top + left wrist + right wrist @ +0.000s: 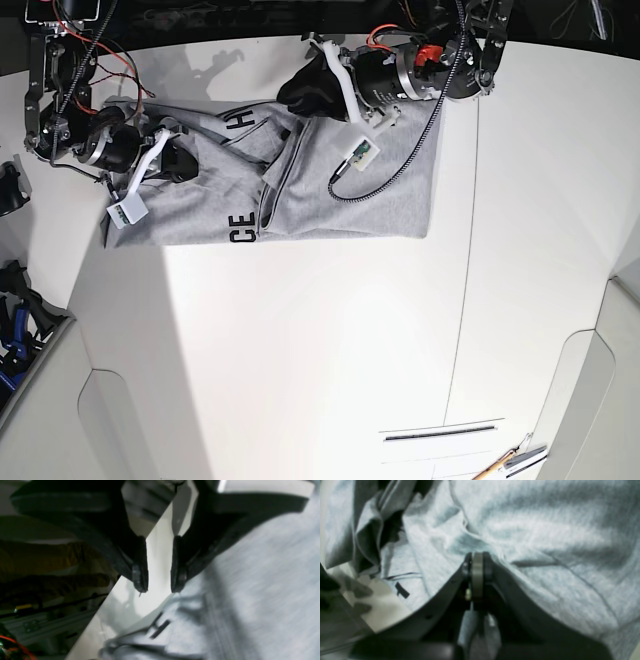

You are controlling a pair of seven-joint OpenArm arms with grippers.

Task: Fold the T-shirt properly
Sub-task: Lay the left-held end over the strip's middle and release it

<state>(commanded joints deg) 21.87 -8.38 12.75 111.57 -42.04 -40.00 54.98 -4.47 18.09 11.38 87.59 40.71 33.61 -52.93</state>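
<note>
The light grey T-shirt (350, 200) lies partly folded at the far side of the table, with black letters (240, 228) showing along a fold. My right gripper (183, 165) is at the shirt's left part. In the right wrist view it (477, 557) is shut on a pinch of the T-shirt (545, 530), and creases run out from its tips. My left gripper (300, 92) is at the shirt's far edge. In the left wrist view it (158, 590) is open and empty above bare table, just beside the shirt (250, 592).
The white table (300, 350) has a seam on the right (465, 250). A black cable with a small green board (360, 152) hangs from the left arm over the shirt. Tools (510, 462) lie at the front right corner. Blue items (15, 330) sit off the left edge.
</note>
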